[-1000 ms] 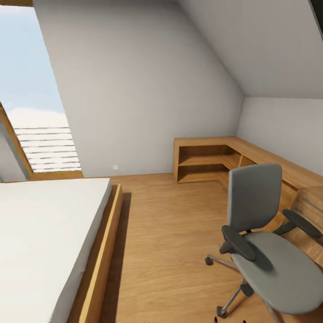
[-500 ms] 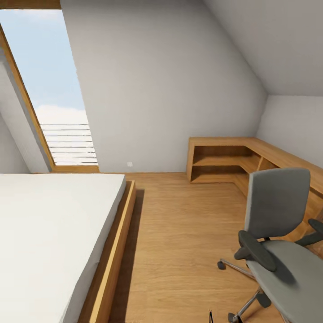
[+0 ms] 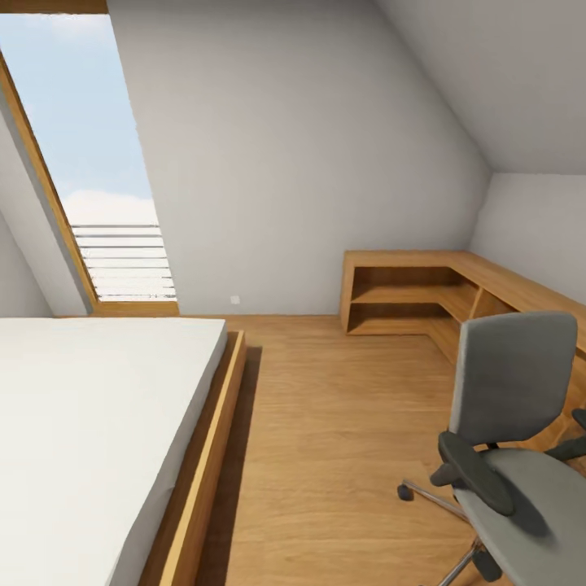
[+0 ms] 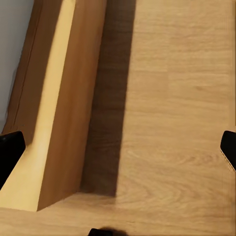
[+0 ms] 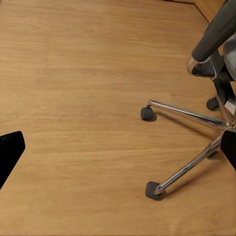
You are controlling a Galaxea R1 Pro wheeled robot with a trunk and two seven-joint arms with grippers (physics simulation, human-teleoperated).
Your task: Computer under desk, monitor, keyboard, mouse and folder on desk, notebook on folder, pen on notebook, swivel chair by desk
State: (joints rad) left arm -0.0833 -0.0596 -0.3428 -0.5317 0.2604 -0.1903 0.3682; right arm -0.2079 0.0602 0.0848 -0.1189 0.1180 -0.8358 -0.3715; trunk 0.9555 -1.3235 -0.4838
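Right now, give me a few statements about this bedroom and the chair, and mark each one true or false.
1. The chair stands on the wood floor, at the head view's right. True.
2. A folder lies on the chair's seat. False: the part of the seat in view is bare.
3. The bed is at the head view's left. True.
4. The corner shelf holds a monitor. False: its open compartments look empty.
5. The right gripper grips a chair leg. False: its fingers are spread wide over the floor, apart from the chair's base.
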